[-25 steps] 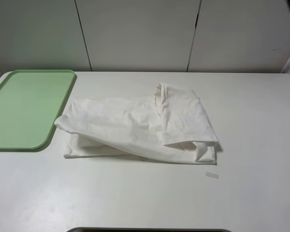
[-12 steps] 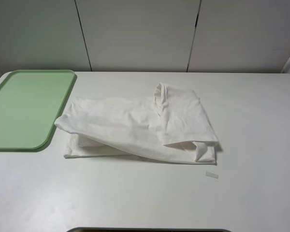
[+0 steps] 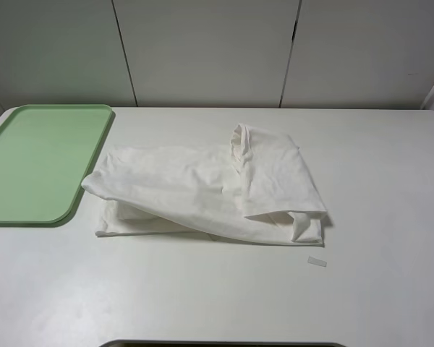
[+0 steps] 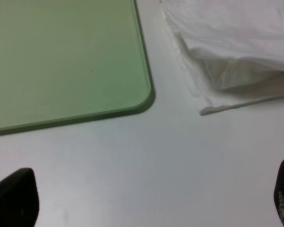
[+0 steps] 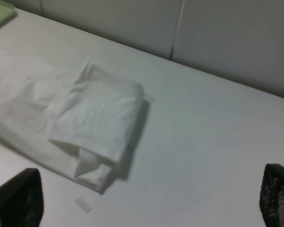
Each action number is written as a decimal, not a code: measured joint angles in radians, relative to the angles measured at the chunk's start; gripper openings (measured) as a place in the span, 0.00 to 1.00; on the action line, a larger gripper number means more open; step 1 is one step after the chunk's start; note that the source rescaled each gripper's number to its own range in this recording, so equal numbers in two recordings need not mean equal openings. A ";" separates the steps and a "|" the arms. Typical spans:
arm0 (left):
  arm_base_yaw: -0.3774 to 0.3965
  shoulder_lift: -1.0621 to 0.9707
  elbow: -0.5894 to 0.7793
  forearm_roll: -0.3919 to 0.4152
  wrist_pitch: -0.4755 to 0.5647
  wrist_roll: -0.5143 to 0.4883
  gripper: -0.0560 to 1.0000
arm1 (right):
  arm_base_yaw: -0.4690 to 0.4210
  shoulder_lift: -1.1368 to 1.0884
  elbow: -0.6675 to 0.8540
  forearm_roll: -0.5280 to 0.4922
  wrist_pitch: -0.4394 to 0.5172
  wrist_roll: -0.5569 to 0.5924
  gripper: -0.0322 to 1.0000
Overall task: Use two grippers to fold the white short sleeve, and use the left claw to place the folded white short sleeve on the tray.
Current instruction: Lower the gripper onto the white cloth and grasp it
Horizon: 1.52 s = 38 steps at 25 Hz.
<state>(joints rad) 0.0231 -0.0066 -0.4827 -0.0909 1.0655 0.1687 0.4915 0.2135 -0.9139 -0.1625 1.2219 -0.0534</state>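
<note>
The white short sleeve (image 3: 202,191) lies loosely folded in the middle of the table, its right part doubled over the long body. To its left sits the pale green tray (image 3: 36,163), with nothing on it. Neither arm shows in the exterior high view. In the left wrist view my left gripper (image 4: 149,203) stands open over bare table, short of the tray's corner (image 4: 61,61) and the shirt's edge (image 4: 236,42). My right gripper (image 5: 146,203) is also open, hanging back from the shirt's folded end (image 5: 94,113). Nothing lies between either pair of fingers.
A small white tape strip (image 3: 317,261) lies on the table just in front of the shirt's right corner; it shows again as the tape strip (image 5: 83,204). Pale wall panels close off the back of the table. A dark edge (image 3: 224,344) runs along the table's front.
</note>
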 joint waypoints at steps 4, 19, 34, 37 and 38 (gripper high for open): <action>0.000 0.000 0.000 0.000 0.000 0.000 1.00 | 0.000 -0.087 0.078 0.061 -0.020 -0.032 1.00; 0.000 0.000 0.000 0.000 0.000 0.000 1.00 | 0.000 -0.219 0.373 0.205 -0.157 -0.046 1.00; 0.000 0.000 0.000 0.000 0.000 0.000 1.00 | -0.044 -0.219 0.412 0.177 -0.193 0.040 1.00; 0.000 0.000 0.000 0.000 0.000 0.000 1.00 | -0.128 -0.219 0.412 0.174 -0.194 0.053 1.00; 0.000 0.000 0.000 0.000 0.000 0.000 1.00 | -0.128 -0.219 0.412 0.174 -0.194 0.053 1.00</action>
<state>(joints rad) 0.0231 -0.0066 -0.4827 -0.0909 1.0655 0.1687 0.3636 -0.0058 -0.5021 0.0117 1.0278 0.0000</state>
